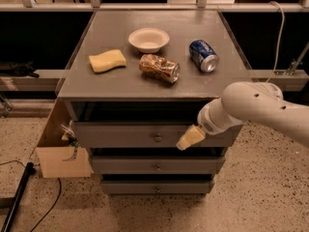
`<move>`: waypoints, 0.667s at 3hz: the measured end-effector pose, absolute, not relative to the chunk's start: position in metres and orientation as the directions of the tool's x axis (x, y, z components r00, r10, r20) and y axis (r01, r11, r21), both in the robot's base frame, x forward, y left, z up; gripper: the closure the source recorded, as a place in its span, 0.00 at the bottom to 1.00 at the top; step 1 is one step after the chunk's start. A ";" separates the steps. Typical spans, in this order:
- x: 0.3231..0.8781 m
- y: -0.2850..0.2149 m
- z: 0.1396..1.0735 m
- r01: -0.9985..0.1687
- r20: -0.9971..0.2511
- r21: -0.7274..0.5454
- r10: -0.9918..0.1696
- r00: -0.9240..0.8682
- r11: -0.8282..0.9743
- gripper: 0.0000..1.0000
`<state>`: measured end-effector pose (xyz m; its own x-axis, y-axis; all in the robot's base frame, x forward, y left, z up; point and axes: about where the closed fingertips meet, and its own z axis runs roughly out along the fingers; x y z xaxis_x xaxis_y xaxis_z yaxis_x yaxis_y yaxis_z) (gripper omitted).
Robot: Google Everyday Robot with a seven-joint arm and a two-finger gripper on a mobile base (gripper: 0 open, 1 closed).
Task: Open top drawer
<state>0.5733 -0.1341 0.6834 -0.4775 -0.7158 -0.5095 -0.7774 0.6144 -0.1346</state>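
The top drawer is the wide grey front just under the cabinet top, with a small round metal knob at its centre. It stands out a little from the cabinet, with a dark gap above it. My gripper, with yellowish tips on a white arm, is in front of the drawer front, a short way right of the knob and apart from it. Two narrower-looking grey drawer fronts lie below.
On the cabinet top are a white bowl, a yellow sponge, a crumpled brown can and a blue can on its side. A cardboard box stands against the cabinet's left side. A black cable lies on the floor.
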 end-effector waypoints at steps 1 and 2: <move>0.585 -0.128 0.678 -0.788 -0.510 -0.119 -0.718 -0.473 0.604 0.00; 0.586 -0.127 0.677 -0.788 -0.508 -0.120 -0.719 -0.474 0.604 0.00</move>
<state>0.5855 -0.1266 0.6775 -0.4736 -0.7194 -0.5081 -0.7883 0.6035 -0.1198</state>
